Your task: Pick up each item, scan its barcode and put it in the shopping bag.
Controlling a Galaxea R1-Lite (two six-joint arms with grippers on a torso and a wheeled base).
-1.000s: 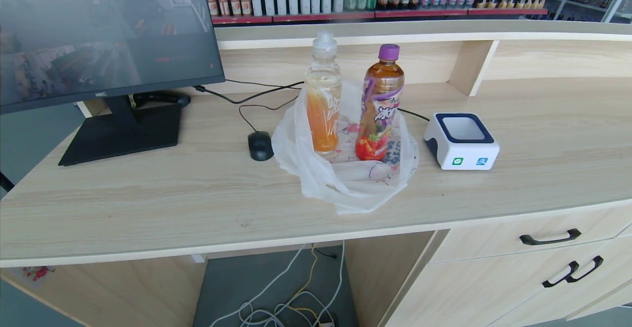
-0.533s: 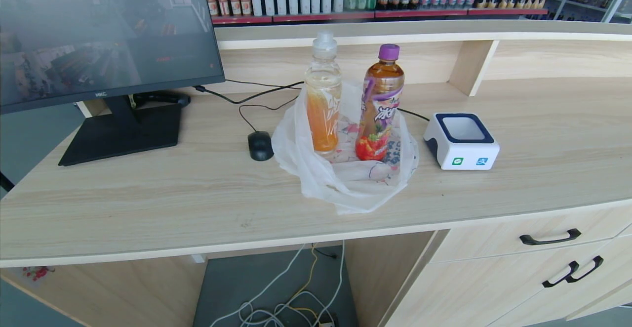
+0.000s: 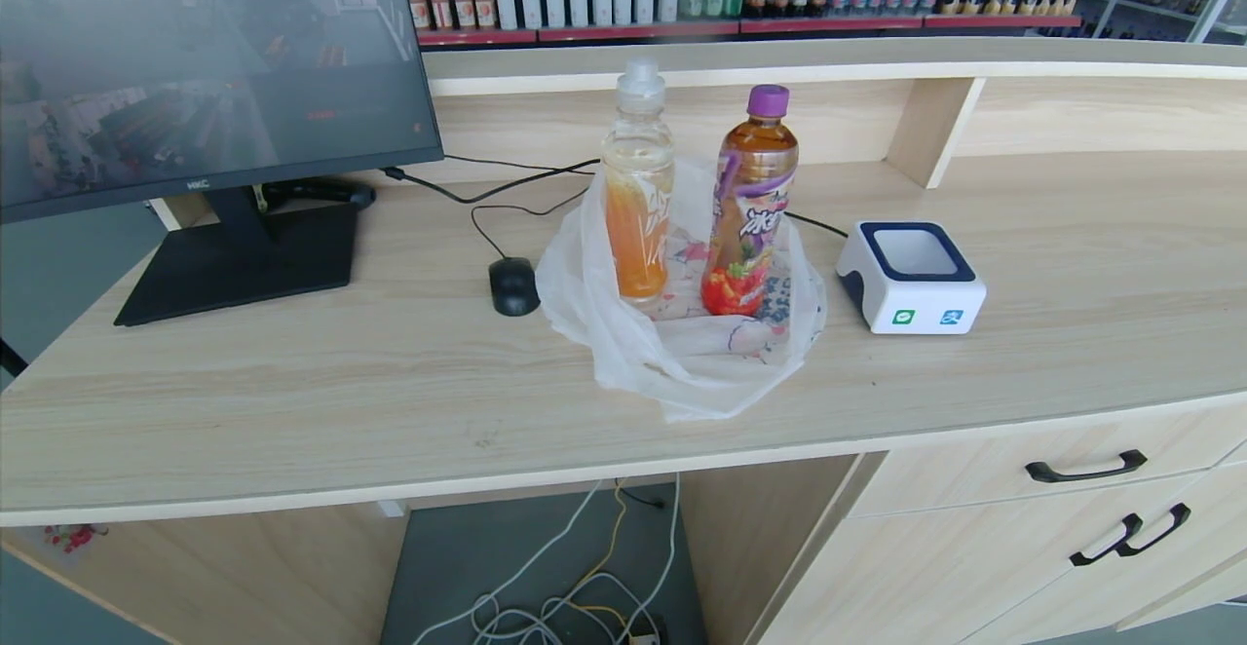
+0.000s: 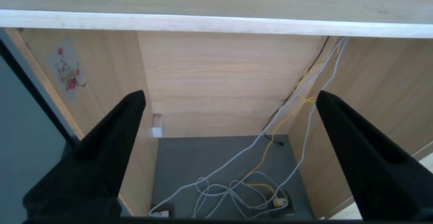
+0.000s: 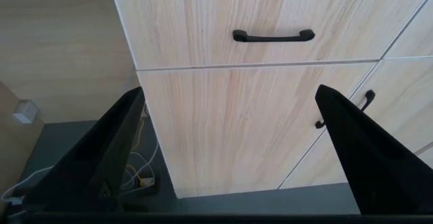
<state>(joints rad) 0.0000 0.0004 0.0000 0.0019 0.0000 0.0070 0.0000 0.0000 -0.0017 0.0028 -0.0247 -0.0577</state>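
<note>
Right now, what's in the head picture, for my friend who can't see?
An orange bottle and a purple-capped bottle stand in a white bag on the counter. A scanner sits right of it, a mouse and monitor left.

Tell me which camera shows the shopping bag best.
The head view: the whole shopping bag sits on the counter, two bottles standing in it. The left wrist view faces cables under the counter; the right wrist view, drawers.
</note>
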